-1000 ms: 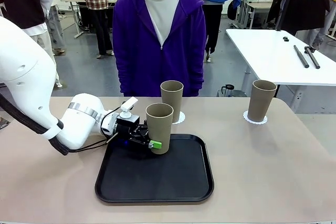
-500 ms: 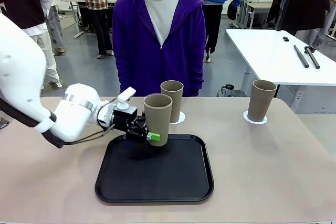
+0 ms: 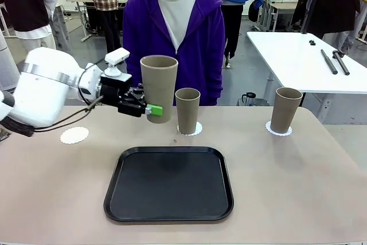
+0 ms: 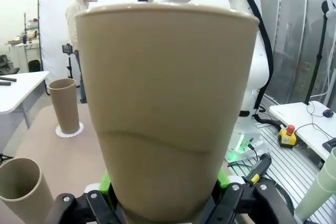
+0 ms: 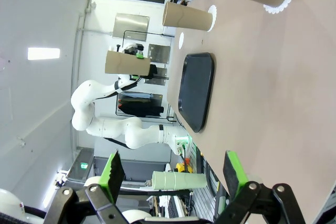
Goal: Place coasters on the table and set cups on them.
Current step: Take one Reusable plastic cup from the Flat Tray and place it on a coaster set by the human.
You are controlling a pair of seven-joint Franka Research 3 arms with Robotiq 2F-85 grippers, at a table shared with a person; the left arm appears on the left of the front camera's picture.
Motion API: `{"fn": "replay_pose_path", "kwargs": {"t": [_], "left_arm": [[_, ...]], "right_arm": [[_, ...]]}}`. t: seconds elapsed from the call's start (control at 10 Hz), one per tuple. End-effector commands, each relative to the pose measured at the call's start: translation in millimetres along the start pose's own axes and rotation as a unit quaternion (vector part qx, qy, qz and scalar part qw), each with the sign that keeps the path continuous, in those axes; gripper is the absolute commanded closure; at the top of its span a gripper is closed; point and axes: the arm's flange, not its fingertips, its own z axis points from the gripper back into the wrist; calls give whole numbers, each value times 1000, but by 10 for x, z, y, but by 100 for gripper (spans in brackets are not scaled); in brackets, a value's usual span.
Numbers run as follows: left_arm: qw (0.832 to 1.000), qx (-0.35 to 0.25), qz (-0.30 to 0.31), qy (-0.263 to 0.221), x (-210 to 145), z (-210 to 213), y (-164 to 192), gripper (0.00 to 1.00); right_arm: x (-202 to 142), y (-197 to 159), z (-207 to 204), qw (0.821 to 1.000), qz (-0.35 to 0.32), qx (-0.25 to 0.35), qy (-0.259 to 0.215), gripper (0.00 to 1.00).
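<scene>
My left gripper [image 3: 150, 109] is shut on the lower part of a tan cup [image 3: 158, 87], holding it upright in the air above the table's [image 3: 298, 187] far left-middle. In the left wrist view this cup [image 4: 168, 114] rises between the green pads [image 4: 105, 182]. An empty white coaster [image 3: 74, 135] lies to the left, below my arm. A second cup [image 3: 187, 110] stands on a coaster [image 3: 198, 129] at the far middle. A third cup [image 3: 285, 109] stands on its coaster [image 3: 279, 131] at the far right. My right gripper [image 5: 173, 174] is open and holds nothing.
A black tray [image 3: 169, 185] lies bare at the table's front middle. A person in a purple jacket [image 3: 172, 38] stands at the far edge, behind the cups. A white table [image 3: 304, 61] with black rods stands at the back right.
My left arm has lifted the cup off the black tray and carried it up and to the left. The empty coaster at the left has come into view.
</scene>
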Motion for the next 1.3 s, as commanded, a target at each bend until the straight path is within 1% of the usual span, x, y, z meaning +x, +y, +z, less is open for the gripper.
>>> {"fn": "replay_pose_path", "kwargs": {"t": [0.0,0.1,0.2,0.3,0.4,0.5,0.7,0.8,0.9,1.0,1.1,1.2], "left_arm": [[1000,-12,-4,1,-169,-104,72,100],[1000,-12,-4,1,-169,-104,72,100],[1000,1,-1,1,33,22,-23,19],[999,0,-47,9,-94,354,8,19],[997,45,-55,-1,-160,754,32,19],[995,85,-53,-19,-217,1206,29,19],[986,154,-46,-33,-392,2071,-32,19],[981,187,-44,-35,-522,2386,-91,19],[974,223,-27,-31,-620,2651,-79,19],[969,242,-1,-38,-724,2856,-38,19],[965,257,31,-37,-874,2982,15,19],[962,265,45,-40,-984,3038,64,19]], "right_arm": [[-9,24,0,1000,-4,2,1,0],[-9,24,0,1000,-4,2,1,0],[-9,24,0,1000,-4,2,1,0],[-9,24,0,1000,-4,2,1,0],[-9,24,0,1000,-4,2,1,0],[-9,24,0,1000,-4,2,1,0],[-9,24,0,1000,-4,2,1,0],[-9,24,0,1000,-4,2,1,0],[-9,24,0,1000,-4,2,1,0],[-9,24,0,1000,-4,2,1,0],[-9,24,0,1000,-4,2,1,0],[-9,24,0,1000,-4,2,1,0]]}}
